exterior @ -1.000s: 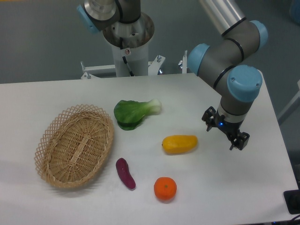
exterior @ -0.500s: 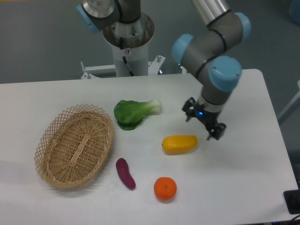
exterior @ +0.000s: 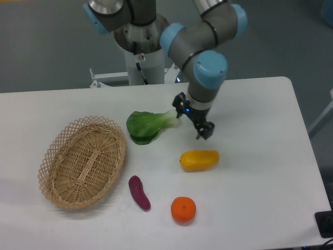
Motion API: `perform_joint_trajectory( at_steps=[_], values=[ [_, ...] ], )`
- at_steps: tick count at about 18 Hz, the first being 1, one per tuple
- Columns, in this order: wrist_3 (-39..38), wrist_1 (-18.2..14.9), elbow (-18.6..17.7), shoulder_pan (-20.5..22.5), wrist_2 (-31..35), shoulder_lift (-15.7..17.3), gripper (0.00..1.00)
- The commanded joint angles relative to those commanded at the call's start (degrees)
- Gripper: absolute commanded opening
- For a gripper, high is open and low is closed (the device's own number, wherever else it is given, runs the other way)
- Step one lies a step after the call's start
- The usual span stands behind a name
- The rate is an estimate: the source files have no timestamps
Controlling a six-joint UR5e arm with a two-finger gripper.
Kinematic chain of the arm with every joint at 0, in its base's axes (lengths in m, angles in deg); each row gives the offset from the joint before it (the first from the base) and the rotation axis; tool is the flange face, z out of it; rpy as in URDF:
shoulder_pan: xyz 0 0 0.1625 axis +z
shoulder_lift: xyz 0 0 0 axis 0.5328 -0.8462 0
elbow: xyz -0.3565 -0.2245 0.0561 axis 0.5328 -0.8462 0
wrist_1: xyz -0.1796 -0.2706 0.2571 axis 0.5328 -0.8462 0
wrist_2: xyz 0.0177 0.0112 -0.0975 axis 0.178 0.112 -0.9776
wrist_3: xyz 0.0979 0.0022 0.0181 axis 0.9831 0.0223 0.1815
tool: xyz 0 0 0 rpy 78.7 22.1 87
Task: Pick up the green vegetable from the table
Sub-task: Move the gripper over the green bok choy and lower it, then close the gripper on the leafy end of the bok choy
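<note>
While nothing is held, the pieces lie loose on the table, spread apart, likely so each can be taken alone. Nearest are the orange fruit and purple piece, both in front of the green vegetable; the yellow fruit lies to its front right, the wicker basket to its left. Just beside its pale stalk, the gripper points downward, fingers apart, empty. Behind, the arm bends from its base.

floor: grey-blue, plain | light: even, soft shadows | furniture: white table
</note>
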Motion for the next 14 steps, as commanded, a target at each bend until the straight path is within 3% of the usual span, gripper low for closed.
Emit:
perform_joint_trajectory(
  at_steps=[5,8,14],
  values=[
    [-2.19,0.96,-4.14,-1.76,0.00,1.15,1.00],
    [-4.48,5.27,-4.84,-3.42,0.00,-0.43,1.00],
    [-4.75,6.33,-5.29,-3.78,2.71,-1.93,1.00]
  ],
)
